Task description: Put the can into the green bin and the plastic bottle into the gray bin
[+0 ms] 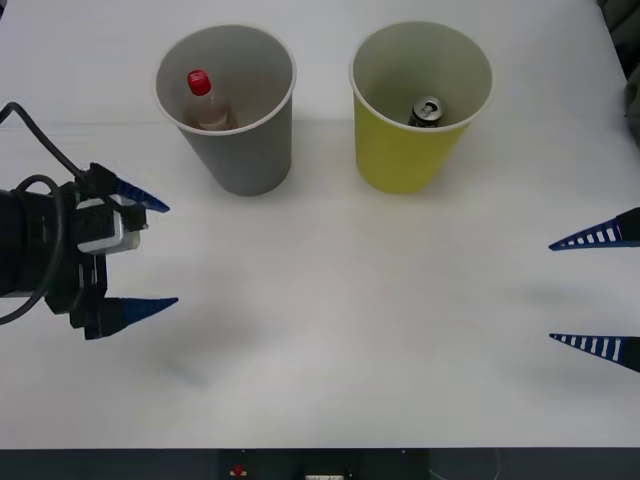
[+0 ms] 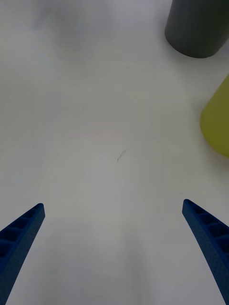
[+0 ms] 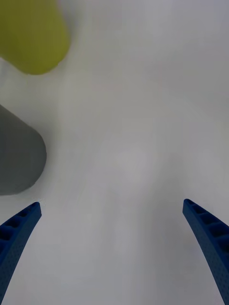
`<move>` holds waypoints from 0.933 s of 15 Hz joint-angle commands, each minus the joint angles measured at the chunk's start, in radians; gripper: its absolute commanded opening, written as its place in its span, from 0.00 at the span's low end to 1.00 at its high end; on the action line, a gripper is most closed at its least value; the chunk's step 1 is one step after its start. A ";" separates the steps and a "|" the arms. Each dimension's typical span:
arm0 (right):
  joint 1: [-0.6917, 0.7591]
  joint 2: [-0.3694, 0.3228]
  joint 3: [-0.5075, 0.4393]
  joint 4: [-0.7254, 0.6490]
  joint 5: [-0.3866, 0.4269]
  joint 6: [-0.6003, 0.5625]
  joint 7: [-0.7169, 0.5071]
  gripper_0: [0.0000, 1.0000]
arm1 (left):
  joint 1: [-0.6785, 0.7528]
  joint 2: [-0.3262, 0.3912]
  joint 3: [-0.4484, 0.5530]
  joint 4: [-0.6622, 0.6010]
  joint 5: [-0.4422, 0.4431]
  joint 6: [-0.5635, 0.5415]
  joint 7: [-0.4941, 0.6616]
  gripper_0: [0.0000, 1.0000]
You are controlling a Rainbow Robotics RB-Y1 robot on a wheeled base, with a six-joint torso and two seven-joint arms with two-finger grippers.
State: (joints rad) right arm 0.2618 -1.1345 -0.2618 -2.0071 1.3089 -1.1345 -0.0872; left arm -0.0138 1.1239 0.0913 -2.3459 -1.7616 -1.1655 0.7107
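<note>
Spanning everything, a white table, bare across its near half. Standing upright at its far side, well apart from both arms, the gray bin on the left and the green bin just beside it on the right, not touching. Sitting inside the gray bin, the bottle, red cap up, leaning toward the bin's left wall. Lying at the bottom of the green bin, the can, silver top and pull tab facing up. Judging from that, looking finished: each thing resting in its proper bin, nothing left out on the table, probably only the parking of the arms remaining. Hovering at the table's left edge, the left gripper, spread wide and holding nothing. Reaching in from the right edge, the right gripper, likewise spread wide and empty. Looking down from above, the front view giving the bins' insides and so the proof of what sits where. Looking low across the table, the wrist views offering the bins' outer walls instead: gray bin and green bin from the right wrist, gray bin and green bin from the left, with contents hidden. Showing faintly in the right wrist view, a small dark scratch on the table.
</note>
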 commanded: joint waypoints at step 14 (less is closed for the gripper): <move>0.000 0.000 0.000 0.000 0.000 0.000 0.000 1.00 | 0.204 0.151 0.123 0.300 0.404 0.006 -0.491 1.00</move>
State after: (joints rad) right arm 0.2618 -1.1345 -0.2618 -2.0071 1.3090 -1.1345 -0.0873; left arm 0.1905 1.2706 0.2147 -2.0598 -1.3689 -1.1583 0.2259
